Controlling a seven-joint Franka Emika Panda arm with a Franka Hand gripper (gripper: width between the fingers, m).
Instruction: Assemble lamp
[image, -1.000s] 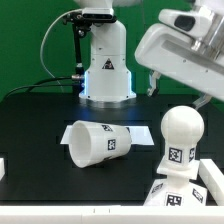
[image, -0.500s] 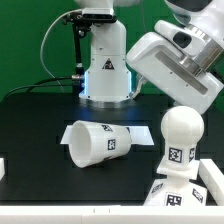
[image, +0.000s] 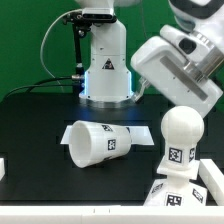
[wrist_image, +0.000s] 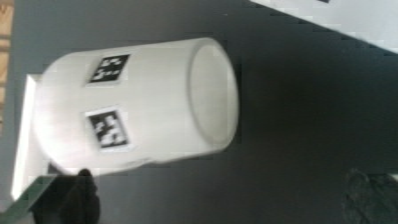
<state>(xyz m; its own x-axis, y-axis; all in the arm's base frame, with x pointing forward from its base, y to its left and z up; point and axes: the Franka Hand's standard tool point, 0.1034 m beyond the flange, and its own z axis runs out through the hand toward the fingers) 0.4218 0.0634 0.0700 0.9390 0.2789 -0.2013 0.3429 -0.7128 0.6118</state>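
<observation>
The white tapered shade (image: 100, 143) lies on its side on the black table, open end toward the exterior view's left, tags showing. The ball-headed bulb (image: 180, 135) stands upright on the stepped base (image: 190, 190) at the exterior view's lower right. The arm's hand (image: 180, 65) hangs above and behind the bulb; its fingertips are not clear there. In the wrist view the shade (wrist_image: 143, 100) lies below the camera. My gripper (wrist_image: 217, 200) is open and empty, with one dark finger (wrist_image: 68, 198) beside the shade's edge.
The white robot pedestal (image: 105, 65) with a triangle logo stands at the back centre, a black cable to its left. A white edge (image: 3, 168) sits at the exterior view's far left. A green wall is behind.
The hand has come down from the upper right and now hangs lower, closer to the shade. The shade, bulb and base have not moved.
</observation>
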